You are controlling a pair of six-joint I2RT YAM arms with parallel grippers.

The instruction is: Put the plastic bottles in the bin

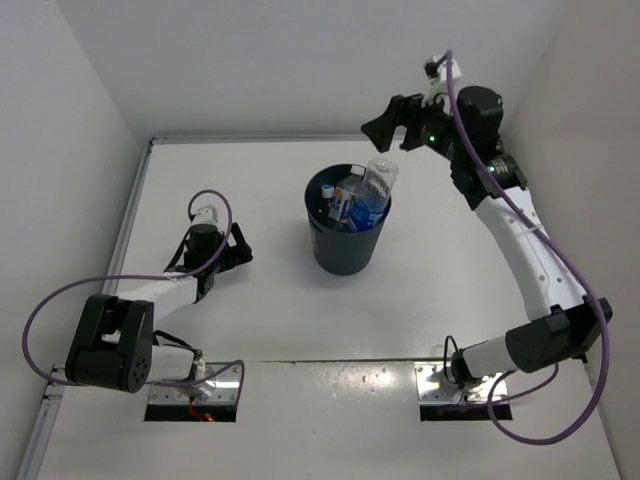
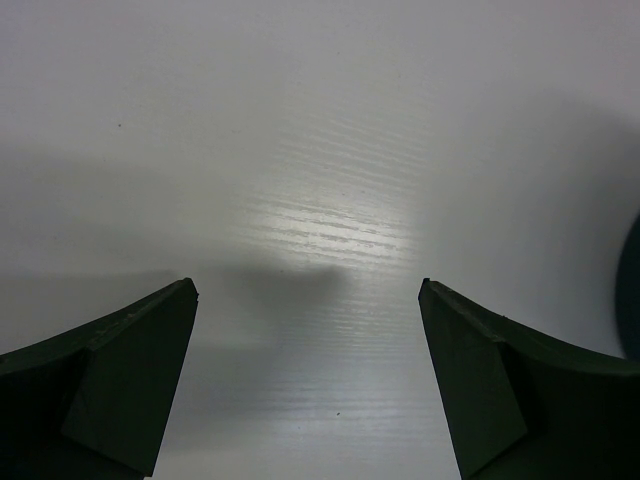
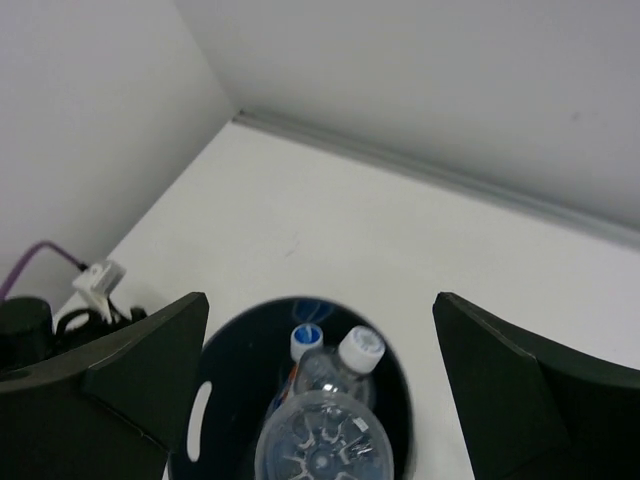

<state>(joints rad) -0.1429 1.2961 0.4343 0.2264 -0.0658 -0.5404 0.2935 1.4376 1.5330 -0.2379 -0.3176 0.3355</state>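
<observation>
The dark bin point(image 1: 347, 240) stands mid-table with plastic bottles in it. One clear bottle point(image 1: 379, 183) sticks up base-first past the rim at the right, free of any grip. Above and behind it my right gripper point(image 1: 388, 130) hangs open. In the right wrist view that bottle's ribbed base point(image 3: 322, 445) sits between and below the open right gripper point(image 3: 321, 297), beside a white-capped bottle point(image 3: 360, 349) and a blue-and-white cap point(image 3: 305, 338) inside the bin point(image 3: 225, 385). My left gripper point(image 1: 238, 250) rests open low over the table, left of the bin, and holds nothing point(image 2: 308, 287).
White walls close the table at the back and both sides, with a grey seam point(image 3: 430, 172) where the back wall meets it. The bin's dark edge point(image 2: 632, 290) shows at the right of the left wrist view. The left arm's purple cable point(image 1: 210, 200) loops above its wrist.
</observation>
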